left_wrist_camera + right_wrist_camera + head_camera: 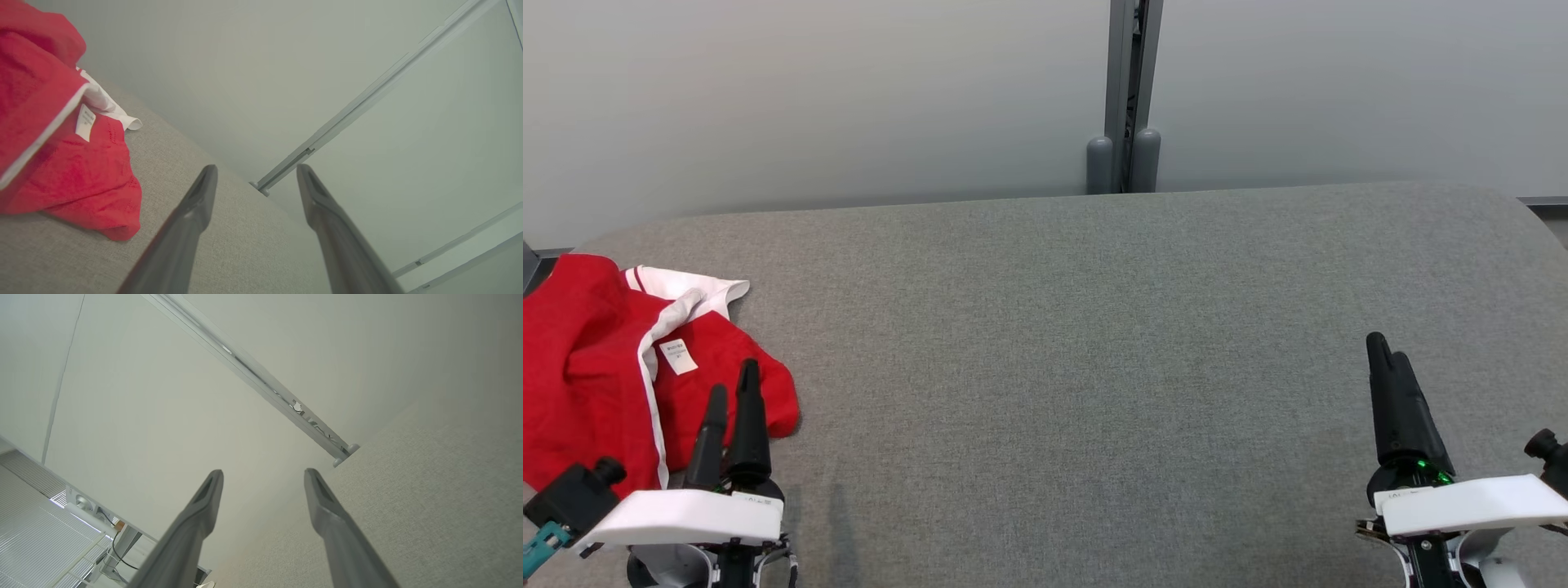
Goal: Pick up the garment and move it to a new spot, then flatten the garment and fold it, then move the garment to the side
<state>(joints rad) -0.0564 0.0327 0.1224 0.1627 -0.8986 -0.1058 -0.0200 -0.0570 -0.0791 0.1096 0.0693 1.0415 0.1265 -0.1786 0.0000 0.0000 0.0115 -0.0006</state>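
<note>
Left gripper (733, 382), lower left of the head frame: fingers spread, gripping nothing. Right gripper (1388, 349), lower right: likewise spread and unloaded, over the grey padded surface (1094, 327). The red garment (588, 359) with white trim lies crumpled at the frame's left edge, just beside the left gripper, its white label (677, 356) facing up. A grey post (1125, 98) stands at upper centre.

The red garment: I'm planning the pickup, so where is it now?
The red garment lies crumpled at the left edge of the head view on the grey surface, close beside the left pincer.
</note>
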